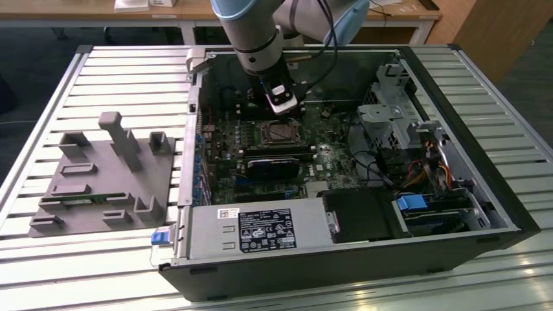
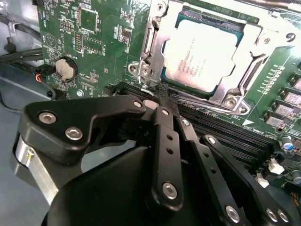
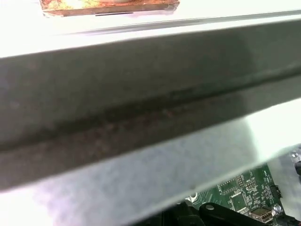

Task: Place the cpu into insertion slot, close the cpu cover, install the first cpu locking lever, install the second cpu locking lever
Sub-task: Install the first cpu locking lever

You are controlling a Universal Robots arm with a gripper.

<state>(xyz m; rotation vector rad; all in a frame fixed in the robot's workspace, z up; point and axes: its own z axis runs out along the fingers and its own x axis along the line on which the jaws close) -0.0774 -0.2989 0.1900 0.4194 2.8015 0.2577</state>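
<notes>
Closest in the second wrist view: the black gripper, fingers pressed together to a narrow tip, nothing plainly seen between them. Tip down at the near edge of the cover, just beside a corner screw and above the long black memory slots. Just past the tip, the cover lying flat and shut, a silvery frame with a square window. Framed in that window, the chip, seated in the socket, flat against the green board, dull metal top facing straight out of the open case. Square, so no long side; edges in line with the cover's edges. Off to one side on the board, a round coin battery. In the exterior view, arm reaching down from the far side into the computer case, laid on its side, open face up. Gripper at the socket's far edge there. Toward the exterior view's left, a grey holder block on the slatted table, apart from the case. Farthest back, wooden desks.
</notes>
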